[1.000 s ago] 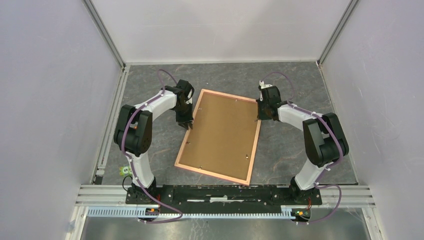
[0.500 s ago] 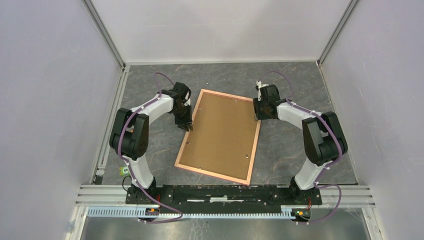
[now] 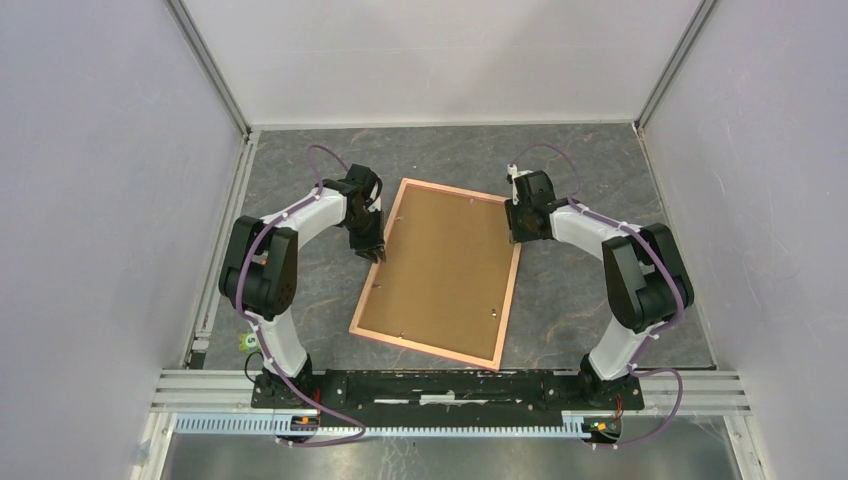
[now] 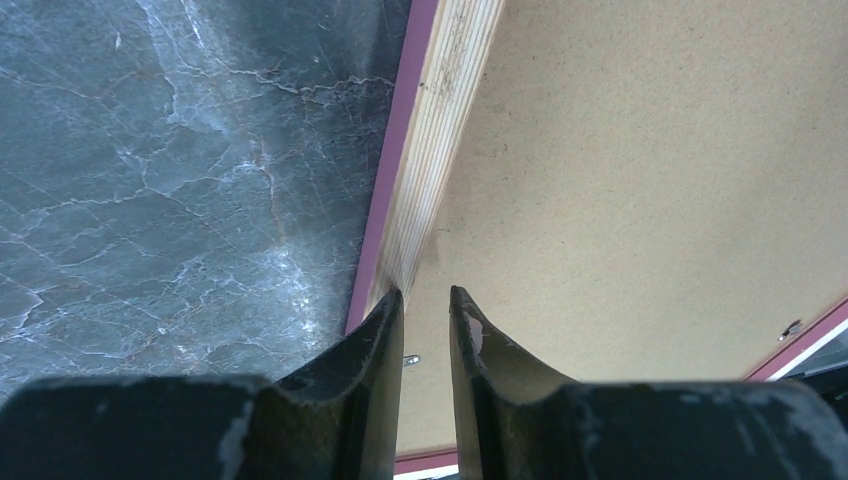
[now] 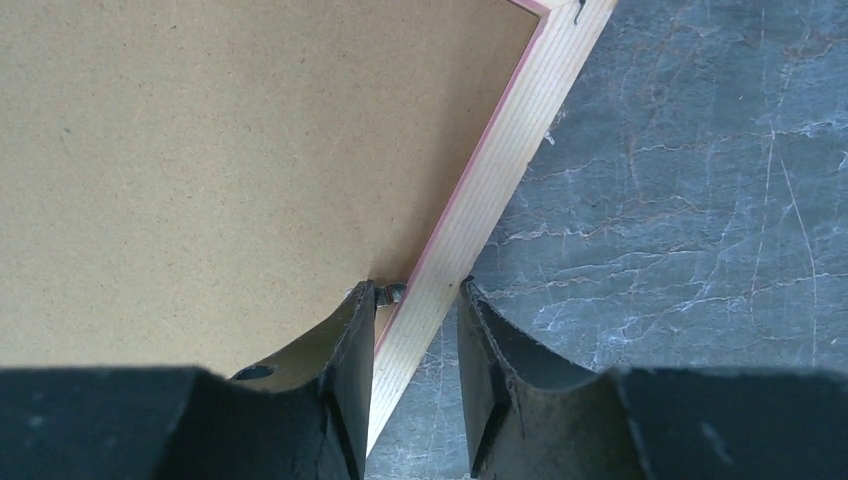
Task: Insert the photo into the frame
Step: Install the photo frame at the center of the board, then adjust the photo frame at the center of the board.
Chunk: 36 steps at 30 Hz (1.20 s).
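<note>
Table point(image 3: 580, 170): grey marbled top, walled on the left, right and far sides. Bare strips run along both long sides of the frame and beyond its far edge.
Frame point(image 3: 509, 300): lies flat mid-table with its back up, turned slightly clockwise. Its near right corner sits close to the arms' base rail, and its far edge is well apart from the far wall.
Backing board point(image 3: 440, 265): plain brown, fills the frame from rail to rail.
Photo: hidden; only the board shows inside the frame.
Left gripper point(image 4: 425, 295): at the frame's left rail, far half. The tips point at the seam between rail and board, with a narrow gap between the jaws and nothing in it.
Right gripper point(image 5: 415, 290): at the right rail near the far corner. The jaws are slightly apart and straddle the rail, one finger over the board and one over the table.
Clip point(image 5: 392, 292): small metal tab just beside the inner finger.
Change: the frame has not shifted over the last second. The right gripper has crept slightly to the left, and the left has edged slightly farther along its rail.
</note>
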Each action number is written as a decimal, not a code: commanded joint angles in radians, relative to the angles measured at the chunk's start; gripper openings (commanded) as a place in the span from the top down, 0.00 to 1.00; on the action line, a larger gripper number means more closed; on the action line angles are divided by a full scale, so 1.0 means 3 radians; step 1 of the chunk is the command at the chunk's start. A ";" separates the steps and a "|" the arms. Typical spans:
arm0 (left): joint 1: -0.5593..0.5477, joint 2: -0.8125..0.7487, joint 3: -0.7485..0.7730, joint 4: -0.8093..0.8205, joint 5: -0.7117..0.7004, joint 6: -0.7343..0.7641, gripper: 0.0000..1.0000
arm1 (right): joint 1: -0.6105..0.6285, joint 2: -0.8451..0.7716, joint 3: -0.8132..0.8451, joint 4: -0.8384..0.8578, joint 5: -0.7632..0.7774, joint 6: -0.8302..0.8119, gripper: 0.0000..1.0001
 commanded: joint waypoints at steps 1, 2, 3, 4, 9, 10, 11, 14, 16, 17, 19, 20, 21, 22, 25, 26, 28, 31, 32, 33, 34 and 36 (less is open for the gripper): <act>-0.0046 0.0136 -0.0113 -0.0010 -0.0005 -0.0088 0.71 | 0.0092 0.0093 0.0108 -0.0111 -0.0141 -0.0077 0.88; -0.0049 0.0141 -0.0117 -0.0012 -0.0007 -0.0088 0.71 | 0.0094 0.0092 0.0116 -0.0111 -0.0151 -0.0084 0.92; -0.0045 0.0138 -0.0117 -0.0009 -0.0004 -0.0088 0.71 | 0.0092 0.0096 0.0131 -0.0113 -0.0157 -0.0088 0.97; -0.0046 0.0139 -0.0118 -0.0011 -0.0004 -0.0088 0.71 | 0.0092 0.0101 0.0153 -0.0120 -0.0174 -0.0099 1.00; -0.0049 0.0115 -0.0162 -0.0011 0.0061 -0.0078 0.71 | 0.0091 0.0158 0.0306 -0.0176 -0.0337 -0.0205 1.00; -0.0045 0.0097 -0.0195 -0.0010 0.0114 -0.0078 0.71 | 0.0088 0.0164 0.0345 -0.0170 -0.0390 -0.0252 1.00; -0.0049 0.0083 -0.0233 -0.0009 0.0179 -0.0082 0.71 | 0.0088 0.0184 0.0386 -0.0172 -0.0407 -0.0291 1.00; -0.0049 0.0001 -0.0461 0.0078 0.0452 -0.0124 0.71 | 0.0081 0.0279 0.0576 -0.0220 -0.0411 -0.0356 0.95; -0.0049 -0.0093 -0.0634 0.0172 0.0642 -0.0183 0.71 | 0.0067 0.0358 0.0704 -0.0229 -0.0455 -0.0333 0.86; -0.0049 -0.0141 -0.0692 0.0198 0.0710 -0.0219 0.71 | 0.0061 0.0401 0.0768 -0.0231 -0.0501 -0.0323 0.83; -0.0043 -0.0272 -0.0762 0.0234 0.0757 -0.0262 0.71 | 0.0060 0.0466 0.0917 -0.0317 -0.0501 -0.0277 0.74; -0.0040 -0.0323 -0.0752 0.0220 0.0731 -0.0270 0.69 | 0.0060 0.0476 0.0977 -0.0361 -0.0447 -0.0244 0.70; -0.0029 -0.0378 -0.0718 0.0189 0.0700 -0.0267 0.68 | 0.0060 0.0460 0.0994 -0.0379 -0.0371 -0.0220 0.63; -0.0017 -0.0430 -0.0669 0.0138 0.0653 -0.0245 0.67 | 0.0060 0.0419 0.0994 -0.0377 -0.0296 -0.0197 0.56; 0.0075 -0.0529 -0.0428 -0.0016 0.0508 -0.0154 0.63 | 0.0060 0.0268 0.0939 -0.0384 -0.0092 -0.0142 0.40; 0.0126 -0.0543 -0.0360 -0.0057 0.0472 -0.0132 0.60 | 0.0061 0.0219 0.0911 -0.0382 -0.0054 -0.0109 0.37; 0.0231 -0.0533 -0.0227 -0.0092 0.0310 -0.0128 0.52 | 0.0060 0.0151 0.0873 -0.0389 0.0021 -0.0020 0.33; 0.0341 -0.0486 -0.0079 -0.0116 0.0037 -0.0158 0.39 | 0.0059 0.0098 0.0792 -0.0387 0.0056 0.0202 0.29; 0.0347 -0.0454 -0.0030 -0.0127 -0.0083 -0.0159 0.37 | 0.0060 0.0098 0.0776 -0.0392 0.0092 0.0306 0.29; 0.0349 -0.0421 0.0004 -0.0134 -0.0179 -0.0151 0.35 | 0.0061 0.0107 0.0767 -0.0402 0.0123 0.0402 0.29; 0.0349 -0.0365 0.0038 -0.0135 -0.0270 -0.0145 0.35 | 0.0060 0.0124 0.0767 -0.0424 0.0140 0.0499 0.28; 0.0352 -0.0220 0.0112 -0.0161 -0.0320 -0.0102 0.36 | 0.0060 0.0187 0.0794 -0.0461 0.0138 0.0611 0.28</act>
